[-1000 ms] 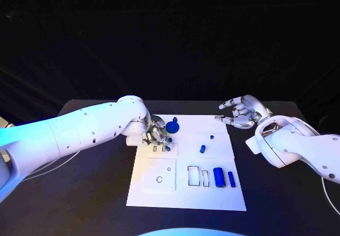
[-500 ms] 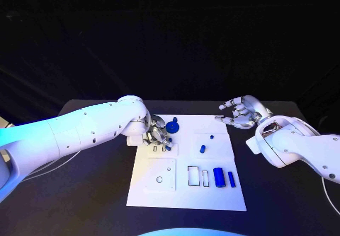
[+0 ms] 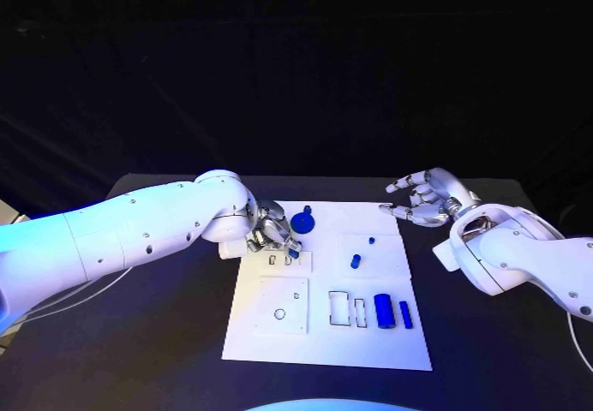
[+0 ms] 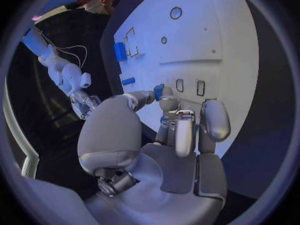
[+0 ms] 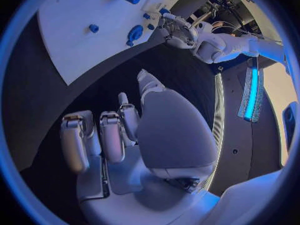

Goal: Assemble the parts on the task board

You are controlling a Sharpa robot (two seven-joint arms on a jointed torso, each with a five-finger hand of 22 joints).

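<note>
The left robot hand rests over the far left part of the white task board, pinching a small blue part between thumb and fingertip just above two small rectangular slots. Just beyond that robot hand lies a round blue disc part. A short blue peg lies to its right, and a blue cylinder beside a slim blue bar sits nearer the robot. The right robot hand hovers above the black surface past the board's far right corner, fingers spread, holding nothing.
</note>
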